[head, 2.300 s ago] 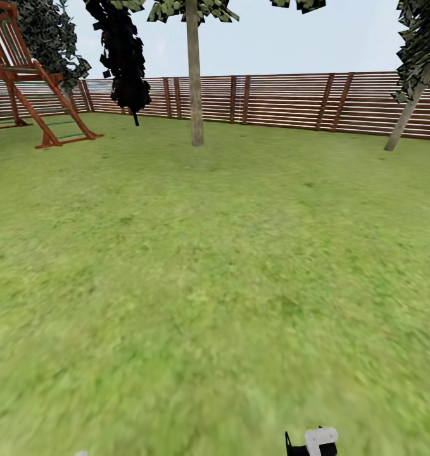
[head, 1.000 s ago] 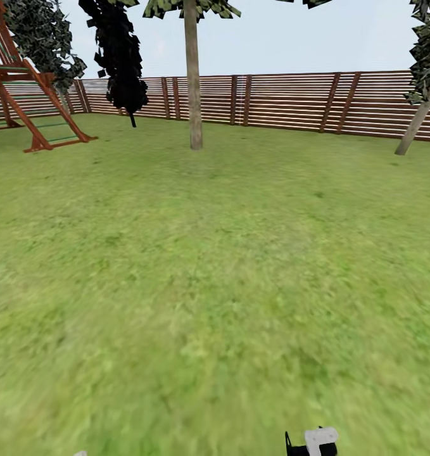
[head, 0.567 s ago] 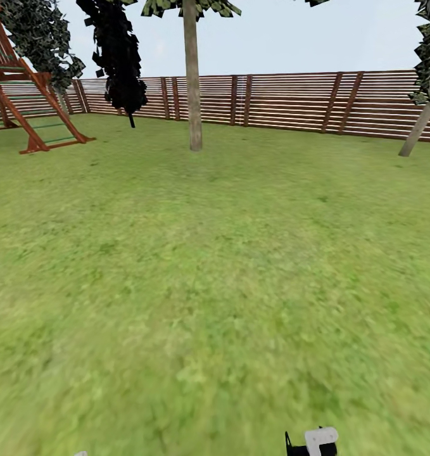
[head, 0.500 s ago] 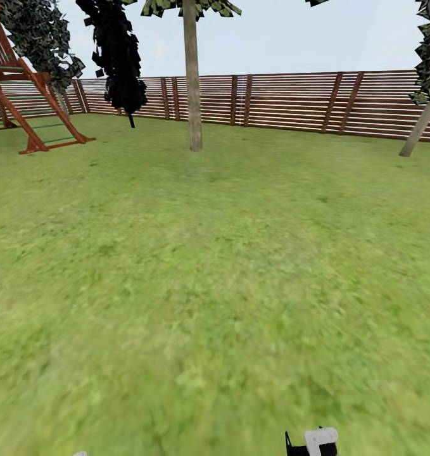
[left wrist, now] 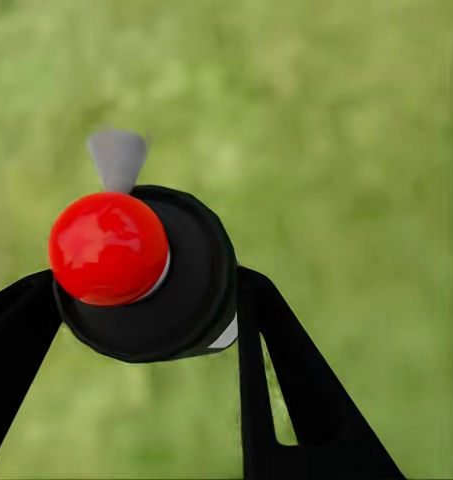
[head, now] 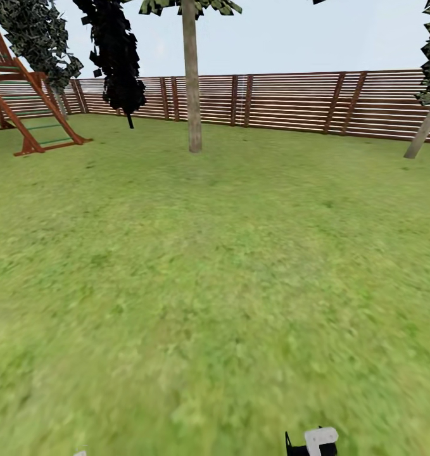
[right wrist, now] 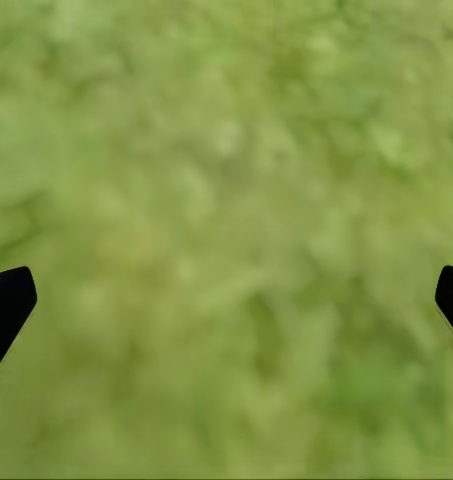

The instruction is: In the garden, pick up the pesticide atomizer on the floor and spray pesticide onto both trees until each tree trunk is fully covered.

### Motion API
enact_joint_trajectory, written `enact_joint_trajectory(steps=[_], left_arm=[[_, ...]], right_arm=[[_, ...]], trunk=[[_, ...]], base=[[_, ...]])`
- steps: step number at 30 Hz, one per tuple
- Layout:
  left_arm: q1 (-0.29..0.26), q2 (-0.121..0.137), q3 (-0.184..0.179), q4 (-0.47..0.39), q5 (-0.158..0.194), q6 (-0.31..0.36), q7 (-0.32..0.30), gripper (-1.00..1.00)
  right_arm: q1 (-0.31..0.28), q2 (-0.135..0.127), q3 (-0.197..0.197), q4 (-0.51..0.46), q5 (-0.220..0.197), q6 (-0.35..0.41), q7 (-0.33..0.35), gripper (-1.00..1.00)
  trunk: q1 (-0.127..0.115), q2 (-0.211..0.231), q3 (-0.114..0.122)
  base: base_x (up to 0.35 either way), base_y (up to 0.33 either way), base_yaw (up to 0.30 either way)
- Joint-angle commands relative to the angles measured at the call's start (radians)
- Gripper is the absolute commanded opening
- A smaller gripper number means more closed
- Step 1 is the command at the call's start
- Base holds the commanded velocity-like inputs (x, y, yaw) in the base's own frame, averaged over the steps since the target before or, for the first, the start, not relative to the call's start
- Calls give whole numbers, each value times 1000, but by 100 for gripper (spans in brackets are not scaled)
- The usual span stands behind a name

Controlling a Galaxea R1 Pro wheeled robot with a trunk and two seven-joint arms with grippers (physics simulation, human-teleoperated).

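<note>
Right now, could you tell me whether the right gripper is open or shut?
Open: the right gripper's fingers sit far apart, only grass between them.

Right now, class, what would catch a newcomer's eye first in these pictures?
In the left wrist view, a black object with a glossy red ball top sits between the left hand's fingers, over the grass. In the head view, a straight tree trunk rises before the slatted wooden fence, and a red-brown play frame stands far left.

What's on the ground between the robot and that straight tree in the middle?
Just grass. In the head view, the lawn runs bare from the right tool up to the straight tree trunk.
</note>
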Motion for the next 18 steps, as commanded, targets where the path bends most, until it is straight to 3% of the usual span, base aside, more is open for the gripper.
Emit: enact_joint_trajectory(steps=[1, 18], left_arm=[[0, 0, 0, 0, 0, 0, 0, -100], [3, 0, 0, 0, 0, 0, 0, -100]], right_arm=[[0, 0, 1, 0, 0, 0, 0, 100], [0, -14, 4, -12, 4, -5, 2, 100]], trunk=[[0, 0, 0], [0, 0, 0]], base=[[340, 0, 0], [339, 0, 0]])
